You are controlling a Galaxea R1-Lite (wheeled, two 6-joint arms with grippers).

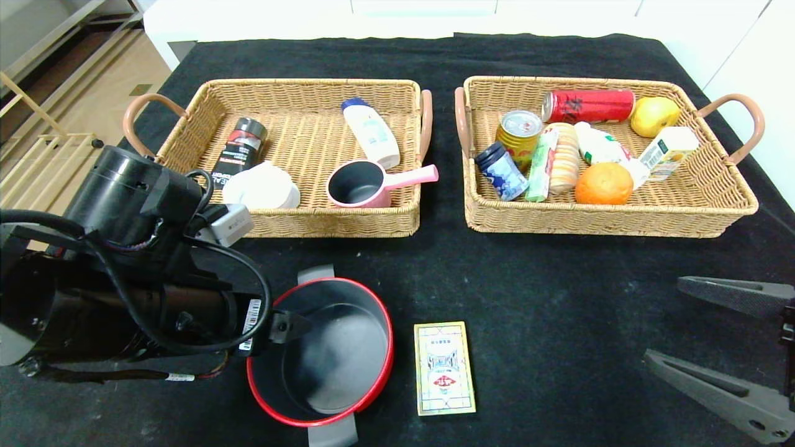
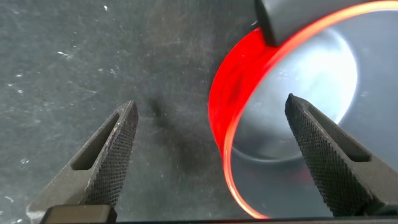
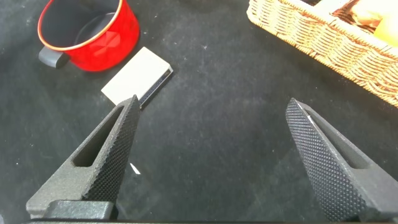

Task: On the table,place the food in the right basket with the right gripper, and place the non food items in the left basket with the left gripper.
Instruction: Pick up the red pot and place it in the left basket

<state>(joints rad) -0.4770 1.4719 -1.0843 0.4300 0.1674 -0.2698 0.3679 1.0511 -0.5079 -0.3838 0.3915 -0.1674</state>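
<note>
A red pot [image 1: 341, 360] with grey handles stands empty at the table's front left. My left gripper [image 1: 282, 326] is open at its left rim. In the left wrist view my left gripper [image 2: 210, 102] straddles the red wall [image 2: 233, 93], one finger outside over the cloth, one inside the pot. A flat yellow-edged card box [image 1: 444, 367] lies just right of the pot. My right gripper [image 1: 663, 320] is open and empty at the front right, above bare cloth. The right wrist view shows my right gripper [image 3: 212, 102], the pot [image 3: 93, 31] and the box [image 3: 137, 76] farther off.
The left wicker basket [image 1: 310, 85] holds a black jar, a white bowl, a pink ladle-pot and a white bottle. The right wicker basket [image 1: 577, 81] holds cans, an orange, a lemon, a juice box and packets; its corner shows in the right wrist view [image 3: 323, 37].
</note>
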